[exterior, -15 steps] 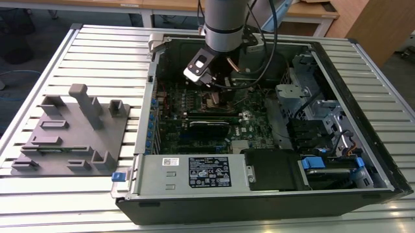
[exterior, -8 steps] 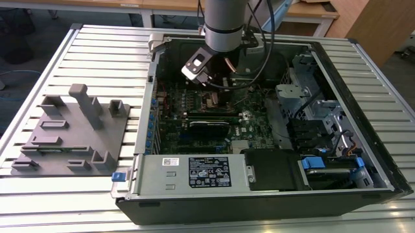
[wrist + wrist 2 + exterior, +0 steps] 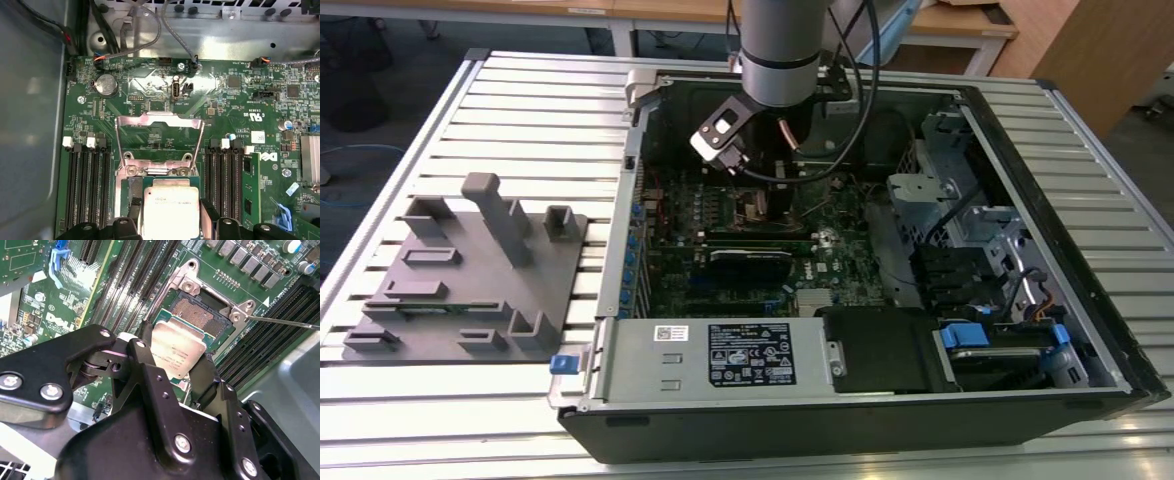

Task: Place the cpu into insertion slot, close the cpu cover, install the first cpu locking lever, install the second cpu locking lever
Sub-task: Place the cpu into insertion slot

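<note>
Arm (image 3: pixel 781 45) is reaching down into the open computer case (image 3: pixel 1067 300), which is lying on the slatted table (image 3: pixel 400 130). The tool (image 3: pixel 754 185) is hanging low over the green motherboard (image 3: pixel 854 260), in the half of the case away from the power supply (image 3: pixel 720 355).

In both wrist views the tool (image 3: pixel 176 351) (image 3: pixel 170 215) is gripping the cpu (image 3: pixel 172 342) (image 3: pixel 170 207). Its black fingers (image 3: pixel 145 337) are pinching two opposite edges, and the dull silver top is facing up.

In the second wrist view the cpu is covering the near part of the insertion slot (image 3: pixel 197 312), and the far part of the contact field is showing bare. The chip looks slightly raised and skewed against the socket rim. It is probably not seated, but contact is hard to judge from these angles.

In the first wrist view the cpu cover (image 3: pixel 160 118) is standing swung open just beyond the socket, on the side towards the coin battery (image 3: pixel 106 85). Its square window is showing bare board behind it.

A thin lever rod (image 3: pixel 285 321) is sticking out sideways from one socket corner, clear of the frame. Long black memory slots (image 3: pixel 85 185) are running along both sides of the socket.

A grey fixture block (image 3: pixel 467 270) is sitting on the table at the exterior view's left, close beside the case.
</note>
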Robot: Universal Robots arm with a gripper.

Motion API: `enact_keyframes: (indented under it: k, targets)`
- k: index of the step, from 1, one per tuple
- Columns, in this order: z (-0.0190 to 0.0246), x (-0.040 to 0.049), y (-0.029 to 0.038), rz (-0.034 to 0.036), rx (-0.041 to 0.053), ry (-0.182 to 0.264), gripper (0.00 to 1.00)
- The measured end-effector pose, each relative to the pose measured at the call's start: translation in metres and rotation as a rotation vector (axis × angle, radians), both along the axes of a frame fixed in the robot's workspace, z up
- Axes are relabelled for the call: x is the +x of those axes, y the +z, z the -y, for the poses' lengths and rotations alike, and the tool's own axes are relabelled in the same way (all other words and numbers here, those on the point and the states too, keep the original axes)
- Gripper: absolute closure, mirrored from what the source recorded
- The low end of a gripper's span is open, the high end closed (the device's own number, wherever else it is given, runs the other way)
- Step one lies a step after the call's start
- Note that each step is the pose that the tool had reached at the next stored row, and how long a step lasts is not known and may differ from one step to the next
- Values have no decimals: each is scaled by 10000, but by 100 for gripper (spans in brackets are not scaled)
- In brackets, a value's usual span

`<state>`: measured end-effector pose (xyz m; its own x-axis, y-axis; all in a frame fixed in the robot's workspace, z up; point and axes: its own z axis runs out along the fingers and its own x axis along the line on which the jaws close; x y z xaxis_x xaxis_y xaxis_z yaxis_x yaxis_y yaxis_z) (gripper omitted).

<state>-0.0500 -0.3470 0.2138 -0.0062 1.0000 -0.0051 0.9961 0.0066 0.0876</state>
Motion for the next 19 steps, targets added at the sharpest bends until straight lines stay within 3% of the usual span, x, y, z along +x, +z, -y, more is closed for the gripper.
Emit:
enact_keyframes:
  k: [2, 5, 7, 13, 19]
  targets:
    - [0, 0, -4, 2, 42, -3, 46]
    - [0, -5, -13, 1, 239, 0, 46]
    - [-1, -12, -17, 2, 312, 12, 46]
    - [-11, -78, -28, 2, 318, 17, 46]
    - [-36, -81, -52, 3, 320, 18, 46]
